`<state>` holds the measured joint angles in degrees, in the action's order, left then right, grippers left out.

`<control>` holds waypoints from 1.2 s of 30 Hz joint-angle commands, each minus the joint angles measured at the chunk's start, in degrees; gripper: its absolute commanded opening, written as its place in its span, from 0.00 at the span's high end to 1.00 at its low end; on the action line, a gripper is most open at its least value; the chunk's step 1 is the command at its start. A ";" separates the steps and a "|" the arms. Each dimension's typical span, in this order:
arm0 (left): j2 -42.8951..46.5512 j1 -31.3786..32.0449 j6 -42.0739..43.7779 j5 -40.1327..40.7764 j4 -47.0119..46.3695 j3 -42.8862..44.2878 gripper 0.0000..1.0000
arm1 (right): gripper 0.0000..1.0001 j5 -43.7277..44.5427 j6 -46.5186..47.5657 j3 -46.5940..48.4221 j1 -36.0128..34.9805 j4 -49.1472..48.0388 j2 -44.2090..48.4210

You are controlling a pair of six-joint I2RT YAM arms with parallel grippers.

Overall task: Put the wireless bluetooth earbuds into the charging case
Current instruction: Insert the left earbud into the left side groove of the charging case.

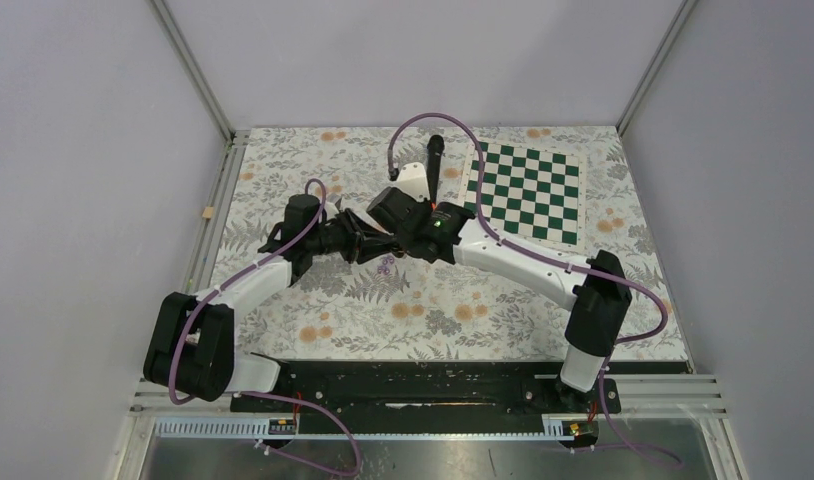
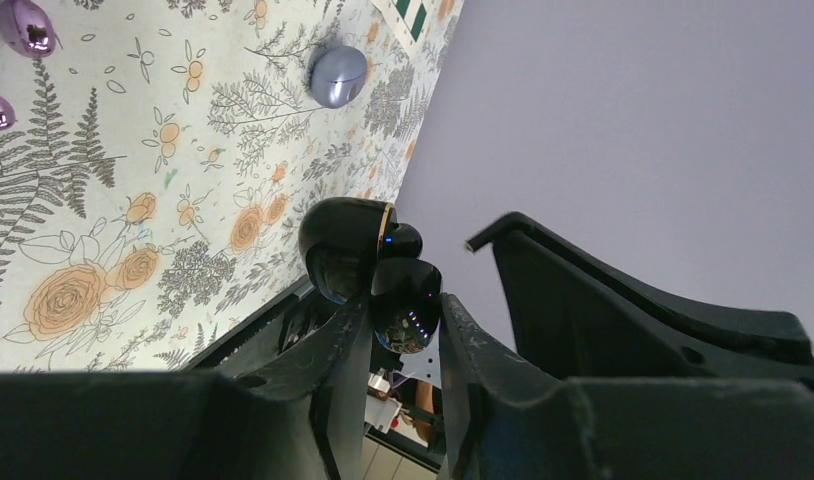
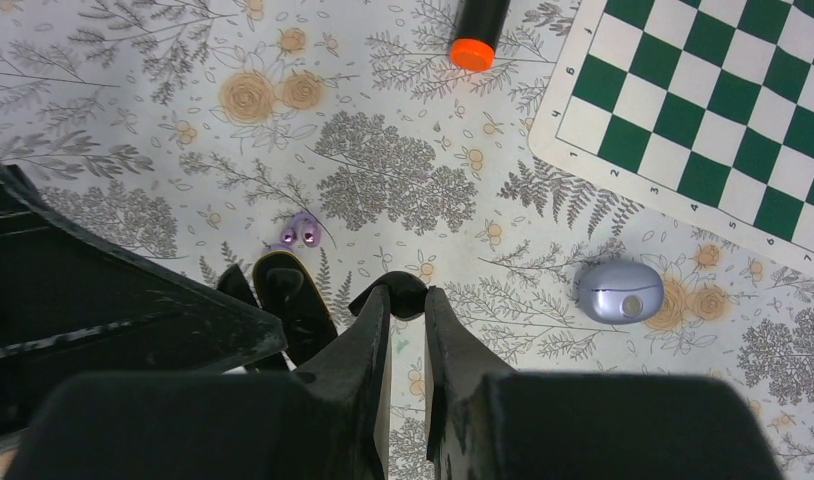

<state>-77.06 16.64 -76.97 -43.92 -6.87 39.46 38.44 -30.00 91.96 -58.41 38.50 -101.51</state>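
1. Top external view: left gripper (image 1: 366, 243) and right gripper (image 1: 385, 238) meet tip to tip over the middle of the flower-printed table surface (image 1: 453, 320). Judged purpose: one steadies the container while the other loads it.
2. Left gripper: fingers clamped on the glossy black charging case with a gold rim (image 2: 348, 245), held clear of the surface. Whether anything sits inside cannot be told.
3. Two pale purple earbuds (image 3: 303, 232) lie loose on the surface near its middle, close to the case, in no container.
4. Right gripper: jaws nearly together, pinching what appears to be a small black earbud (image 3: 403, 292) just beside the case. Judged not yet seated.
5. Pale blue-grey oval case (image 3: 618, 292) lies lid-down-closed on the surface beside the green-and-white chessboard mat (image 3: 723, 110), well apart from both grippers.
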 commanded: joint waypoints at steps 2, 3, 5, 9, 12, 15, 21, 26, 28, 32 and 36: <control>1.07 0.04 -0.67 1.91 0.42 2.07 1.00 | 1.00 2.00 1.45 3.31 -1.62 -0.35 0.96; 0.99 0.01 -0.84 1.87 0.40 2.07 1.00 | 1.00 1.73 1.66 3.35 -1.81 -0.39 0.74; 1.06 0.00 -1.35 1.86 -0.18 1.96 1.00 | 1.00 0.65 1.63 3.37 -1.97 -0.32 0.10; 1.23 0.02 -1.69 1.81 -0.38 2.09 1.00 | 1.00 -0.08 1.19 3.30 -2.32 0.44 -0.84; 1.45 -0.01 -1.67 1.90 -0.37 2.03 1.00 | 1.00 -0.82 1.32 3.42 -2.49 0.36 -1.30; 1.68 0.04 -1.85 1.83 -0.51 1.89 1.00 | 1.00 -1.28 1.11 3.74 -2.67 0.79 -2.20; 2.02 -0.01 -1.87 1.91 -0.48 1.93 1.00 | 1.00 -2.05 0.73 3.48 -2.76 0.72 -3.13; 2.17 0.01 -2.04 2.00 -0.64 1.76 1.00 | 1.00 -2.44 0.88 3.60 -2.76 0.76 -3.59; 2.11 -0.05 -2.04 2.02 -0.71 1.68 1.00 | 1.00 -2.95 0.74 3.69 -2.74 0.70 -3.80; 2.01 -0.07 -2.20 1.88 -0.95 1.62 1.00 | 1.00 -3.39 0.75 4.04 -3.00 0.74 -4.29; 2.08 -0.03 -2.22 1.95 -0.99 1.64 1.00 | 1.00 -3.37 0.88 4.28 -3.18 0.71 -4.71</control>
<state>-76.95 16.67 -77.91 -42.98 -5.89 39.48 35.00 -28.95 93.67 -60.55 38.48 -105.41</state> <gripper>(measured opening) 0.279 0.157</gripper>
